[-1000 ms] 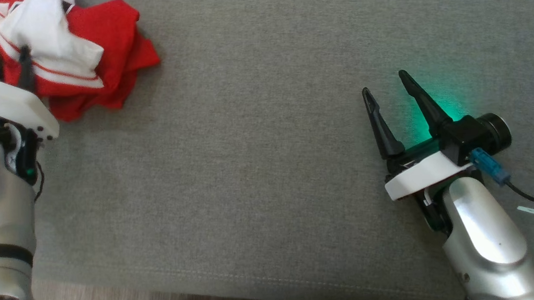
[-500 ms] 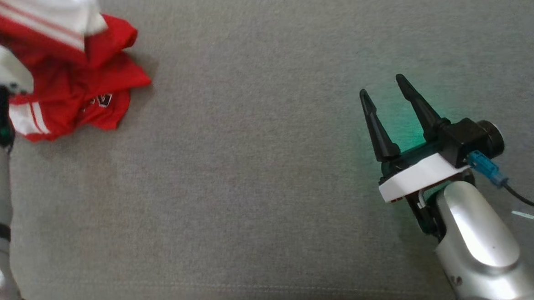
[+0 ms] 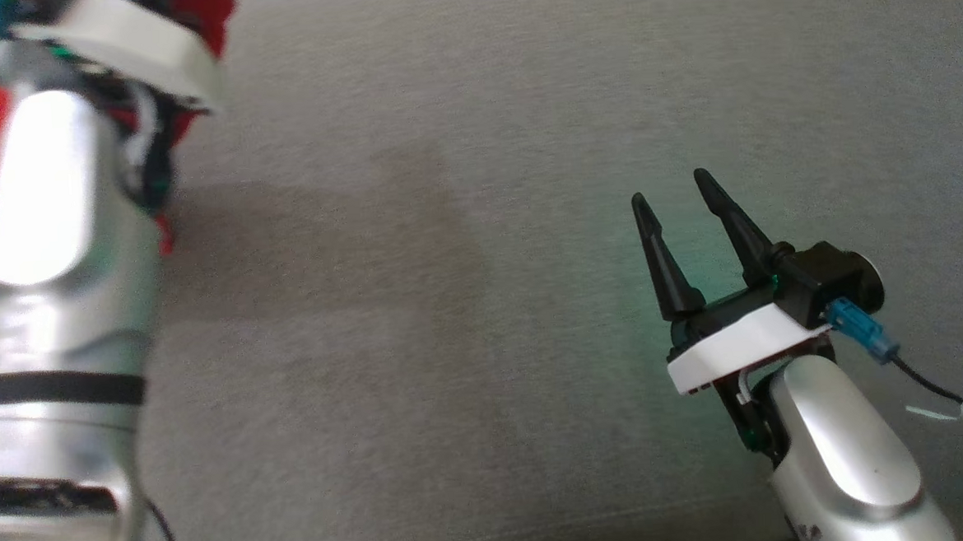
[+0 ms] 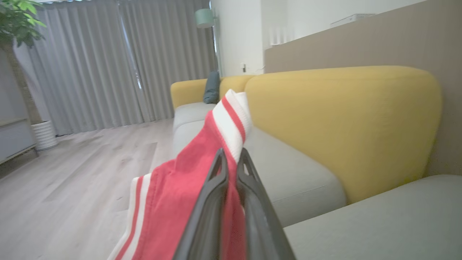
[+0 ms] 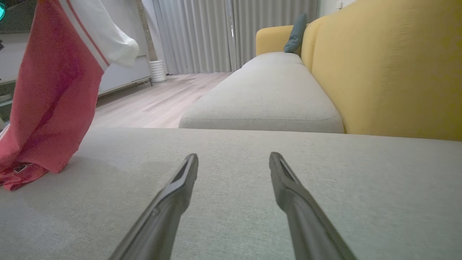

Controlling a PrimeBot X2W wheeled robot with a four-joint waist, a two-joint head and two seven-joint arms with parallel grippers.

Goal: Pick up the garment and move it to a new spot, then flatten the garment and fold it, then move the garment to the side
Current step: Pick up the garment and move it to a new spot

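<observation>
The surface was a sofa seat point(image 3: 450, 305) of grey woven fabric that spread across most of the head view, with a faint green glow point(image 3: 653, 237) on it beside the right gripper point(image 3: 671, 188). That gripper lay low over the seat at the lower right of the frame, its two fingers spread wide with nothing between them.

In the left wrist view the left gripper point(image 4: 231, 154) was pinched tight on the garment point(image 4: 169, 202), a red piece with white striped trim that hung from the fingers. In the right wrist view the garment draped down the left edge, its lower end (a little crumpled) touching the seat at the lower left.

A yellow backrest point(image 4: 343, 119) filled the right of the left wrist view, and a teal cushion point(image 4: 212, 86) leaned at the sofa's far end. Grey curtains point(image 4: 108, 65) covered the upper left, with a pale wooden floor point(image 4: 72, 173) below them. A leafy plant point(image 4: 16, 21) showed in the top left corner, above a white ribbed pot point(image 4: 44, 134).
</observation>
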